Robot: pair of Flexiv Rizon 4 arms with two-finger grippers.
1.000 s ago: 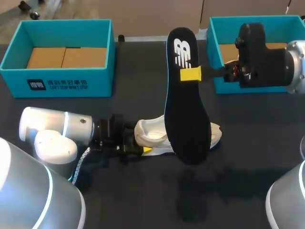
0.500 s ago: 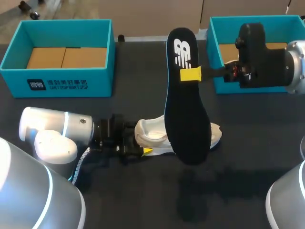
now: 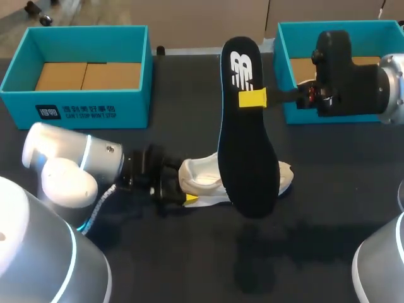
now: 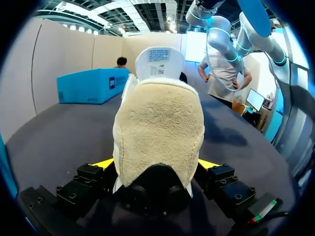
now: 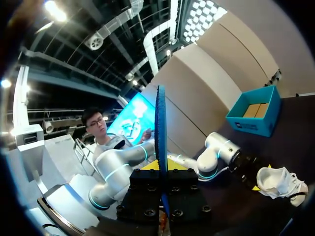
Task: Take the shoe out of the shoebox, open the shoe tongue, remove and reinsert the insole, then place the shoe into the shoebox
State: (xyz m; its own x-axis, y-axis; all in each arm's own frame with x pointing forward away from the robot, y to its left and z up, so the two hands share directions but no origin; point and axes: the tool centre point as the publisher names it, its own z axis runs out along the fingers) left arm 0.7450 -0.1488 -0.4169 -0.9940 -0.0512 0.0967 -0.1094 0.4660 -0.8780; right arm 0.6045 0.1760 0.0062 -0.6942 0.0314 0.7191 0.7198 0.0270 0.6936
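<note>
A white shoe (image 3: pixel 205 180) lies on the dark table, its middle hidden behind the insole. My left gripper (image 3: pixel 180 187) stands open at its heel. In the left wrist view the fuzzy heel (image 4: pixel 160 123) fills the space between the spread yellow fingertips (image 4: pixel 104 163), and the tongue stands up beyond it. The black insole (image 3: pixel 247 158) hangs upright above the shoe, and my right gripper (image 3: pixel 254 98) is shut on it near the heel end. The right wrist view shows the insole (image 5: pixel 160 132) edge-on between its fingers, and the shoe (image 5: pixel 281 181) on the table below.
A teal shoebox (image 3: pixel 126 110) with a cardboard floor stands at the back left. A second teal box (image 3: pixel 284 63) at the back right is partly covered by my right arm. Bare table lies in front of the shoe.
My left arm has swung a little, so its gripper now meets the heel at a slight angle, and its fingers stand slightly wider. The right arm and the insole have not moved.
</note>
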